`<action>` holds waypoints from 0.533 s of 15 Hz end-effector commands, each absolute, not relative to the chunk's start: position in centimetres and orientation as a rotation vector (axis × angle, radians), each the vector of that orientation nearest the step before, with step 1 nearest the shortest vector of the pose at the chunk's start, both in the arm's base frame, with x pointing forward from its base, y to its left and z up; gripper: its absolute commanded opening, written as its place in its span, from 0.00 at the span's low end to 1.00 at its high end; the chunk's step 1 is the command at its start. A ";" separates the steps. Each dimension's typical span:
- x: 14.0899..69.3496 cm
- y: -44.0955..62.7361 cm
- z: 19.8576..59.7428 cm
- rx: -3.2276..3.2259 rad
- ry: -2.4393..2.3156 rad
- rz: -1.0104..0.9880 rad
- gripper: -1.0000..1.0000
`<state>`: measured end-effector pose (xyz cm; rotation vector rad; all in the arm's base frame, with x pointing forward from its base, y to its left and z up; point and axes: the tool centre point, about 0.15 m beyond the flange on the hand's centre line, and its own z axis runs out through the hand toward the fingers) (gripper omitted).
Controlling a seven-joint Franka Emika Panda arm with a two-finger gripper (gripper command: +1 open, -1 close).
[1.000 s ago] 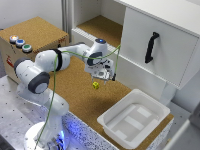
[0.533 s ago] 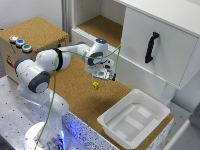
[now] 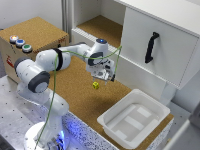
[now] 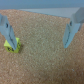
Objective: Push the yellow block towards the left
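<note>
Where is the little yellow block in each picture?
Exterior view: the yellow block sits on the brown cork surface, just below the gripper.
Wrist view: the yellow block lies on the cork at the tip of one of the fingers.
Shared landmark: the gripper next to the block.

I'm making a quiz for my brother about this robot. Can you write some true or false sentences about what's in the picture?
1. The yellow block lies on the brown cork surface. True.
2. The gripper is squeezing the yellow block. False: its fingers are apart, and in the wrist view the block sits beside one finger, not between them.
3. The white tray has the block inside it. False: the block is outside the tray, on the cork.
4. The cabinet door has a black handle. True.
5. The robot arm is bright red. False: it is white.
</note>
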<state>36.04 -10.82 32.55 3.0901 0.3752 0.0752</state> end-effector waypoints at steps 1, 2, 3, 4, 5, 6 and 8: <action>36.3 -11.8 27.7 3.187 0.255 0.122 1.00; 36.4 -11.3 27.0 3.184 0.252 0.133 1.00; 36.8 -11.0 26.3 3.170 0.226 0.110 1.00; 37.2 -10.7 25.9 3.164 0.222 0.116 1.00; 37.6 -10.2 25.7 3.140 0.216 0.126 1.00; 37.8 -9.8 25.8 3.120 0.219 0.154 1.00; 38.1 -9.4 25.4 3.097 0.227 0.193 1.00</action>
